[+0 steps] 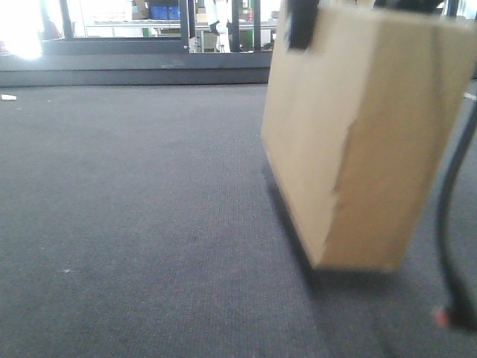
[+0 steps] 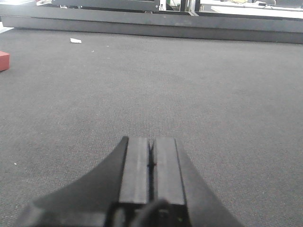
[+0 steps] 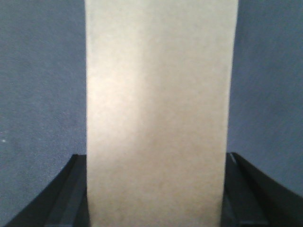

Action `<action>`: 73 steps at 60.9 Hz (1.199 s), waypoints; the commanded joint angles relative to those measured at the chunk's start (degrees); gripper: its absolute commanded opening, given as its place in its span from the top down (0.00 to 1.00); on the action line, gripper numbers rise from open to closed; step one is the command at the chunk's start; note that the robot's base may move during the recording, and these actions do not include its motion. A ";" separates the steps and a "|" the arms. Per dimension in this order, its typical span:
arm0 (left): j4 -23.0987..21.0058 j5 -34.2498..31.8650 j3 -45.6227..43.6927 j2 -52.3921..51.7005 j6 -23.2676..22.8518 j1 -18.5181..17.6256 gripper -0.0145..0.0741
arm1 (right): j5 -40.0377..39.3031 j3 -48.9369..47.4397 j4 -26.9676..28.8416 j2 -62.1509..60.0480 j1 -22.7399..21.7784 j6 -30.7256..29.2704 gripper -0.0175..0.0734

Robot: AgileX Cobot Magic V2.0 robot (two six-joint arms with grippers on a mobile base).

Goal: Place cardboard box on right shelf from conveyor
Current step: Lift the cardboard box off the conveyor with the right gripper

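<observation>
Right gripper (image 3: 156,198) clamped on cardboard box (image 3: 158,94), left gripper (image 2: 150,163) pressed closed, empty, over conveyor (image 2: 213,94)

plain tan cardboard box (image 1: 358,142), dark grey woven conveyor (image 1: 134,224)

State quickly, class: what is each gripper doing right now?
Left gripper: shut, holding nothing.
Right gripper: shut on the cardboard box.

Matt tan cardboard box (image 1: 358,134) (plain paper face); conveyor (image 1: 134,224) finely woven dark grey cloth
</observation>
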 commanded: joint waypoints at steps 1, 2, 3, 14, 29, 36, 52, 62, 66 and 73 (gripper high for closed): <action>-0.47 -4.83 0.35 -0.31 0.01 -0.16 0.97 | -5.91 -1.01 1.16 -5.44 -3.33 -6.85 0.75; -0.47 -4.83 0.35 -0.31 0.01 -0.16 0.97 | -6.66 -0.73 1.26 -6.23 -3.91 -7.54 0.75; -0.47 -4.83 0.35 -0.31 0.01 -0.16 0.97 | -7.53 -0.20 1.38 -6.79 -4.47 -8.21 0.75; -0.47 -4.83 0.35 -0.31 0.01 -0.16 0.97 | -22.00 9.52 1.39 -15.86 -11.42 -12.97 0.75; -0.47 -4.83 0.35 -0.31 0.01 -0.16 0.97 | -43.81 28.30 2.53 -30.08 -23.50 -24.12 0.75; -0.47 -4.83 0.35 -0.31 0.01 -0.16 0.97 | -50.69 35.50 5.08 -35.42 -27.69 -31.75 0.75; -0.47 -4.83 0.35 -0.31 0.01 -0.16 0.97 | -55.07 46.82 5.83 -48.48 -29.22 -36.02 0.75; -0.47 -4.83 0.35 -0.31 0.01 -0.16 0.97 | -55.46 52.19 5.83 -59.23 -29.22 -36.00 0.75; -0.47 -4.83 0.35 -0.31 0.01 -0.16 0.97 | -55.87 54.02 5.83 -63.72 -29.22 -35.88 0.75; -0.47 -4.83 0.35 -0.31 0.01 -0.16 0.97 | -56.91 56.79 5.83 -71.00 -29.22 -33.85 0.75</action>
